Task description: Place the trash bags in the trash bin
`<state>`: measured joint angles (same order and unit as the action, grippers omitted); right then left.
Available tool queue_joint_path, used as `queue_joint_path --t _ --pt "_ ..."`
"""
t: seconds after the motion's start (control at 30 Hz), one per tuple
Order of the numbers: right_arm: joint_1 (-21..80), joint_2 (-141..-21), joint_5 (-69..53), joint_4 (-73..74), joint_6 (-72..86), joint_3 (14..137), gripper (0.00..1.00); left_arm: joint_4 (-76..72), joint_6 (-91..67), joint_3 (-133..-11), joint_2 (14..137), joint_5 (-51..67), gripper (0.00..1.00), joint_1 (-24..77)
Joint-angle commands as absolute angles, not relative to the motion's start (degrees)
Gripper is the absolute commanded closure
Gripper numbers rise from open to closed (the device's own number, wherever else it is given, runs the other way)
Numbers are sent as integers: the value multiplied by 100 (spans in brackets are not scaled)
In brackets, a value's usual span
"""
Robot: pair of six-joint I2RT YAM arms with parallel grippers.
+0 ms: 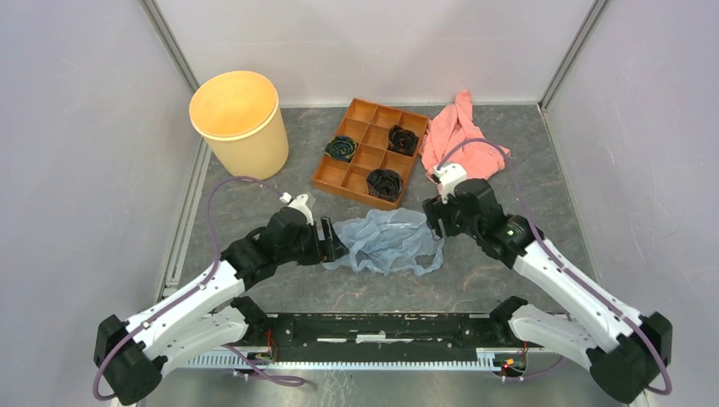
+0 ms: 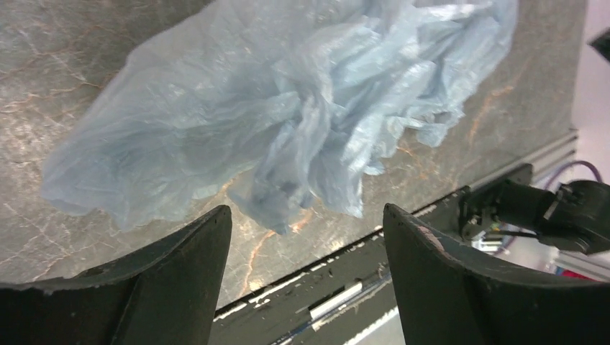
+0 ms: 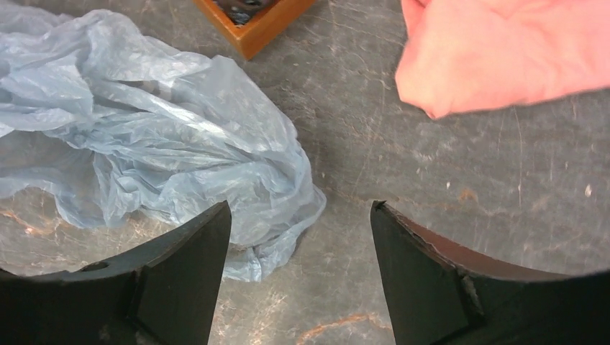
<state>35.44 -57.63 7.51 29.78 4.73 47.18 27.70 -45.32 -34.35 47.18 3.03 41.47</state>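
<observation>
Sitting wide, empty: left gripper [image 2: 306,210], thin translucent pale blue-grey plastic bag [image 1: 386,240] crumpled just ahead of it. Right gripper [image 3: 299,206] wide, empty, bag by its left finger.

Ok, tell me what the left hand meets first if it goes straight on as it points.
The crinkled pale blue-grey plastic bag, lying just ahead of the left hand, though depth is unclear.

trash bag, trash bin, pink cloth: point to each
trash bag [image 1: 386,242], top external view, middle of the crumpled film
trash bin [image 1: 250,153], top external view, outer side wall
pink cloth [image 1: 454,123], top external view, upper middle fold
</observation>
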Motion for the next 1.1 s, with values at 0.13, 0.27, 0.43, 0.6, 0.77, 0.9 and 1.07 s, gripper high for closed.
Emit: queue_joint_path --t 0.13,0.27,0.43,0.6,0.77,0.9,1.07 --pt "2724 -4828 263 3208 2017 3526 21 2522 -4153 -3864 5492 -528 21 4408" --pt "2608 -4730 -225 2917 2777 2865 22 2496 -4130 -3870 5799 -693 37 4485" --pt "2606 -4782 -793 2055 3870 2200 22 2342 -4271 -3722 5801 -800 59 4500" --pt "2626 -5141 -969 1348 4544 1874 23 2150 -4427 -3540 5673 -718 70 4499" --pt "2781 -5329 -253 1375 5075 1848 23 1992 -4555 -3412 5634 -528 79 4509" --pt "3472 -5722 881 2018 5899 2093 24 1842 -4626 -3317 5543 -397 82 4517" --pt "4107 -6276 1899 2060 6652 2112 40 1633 -4745 -3175 5445 -238 87 4518"
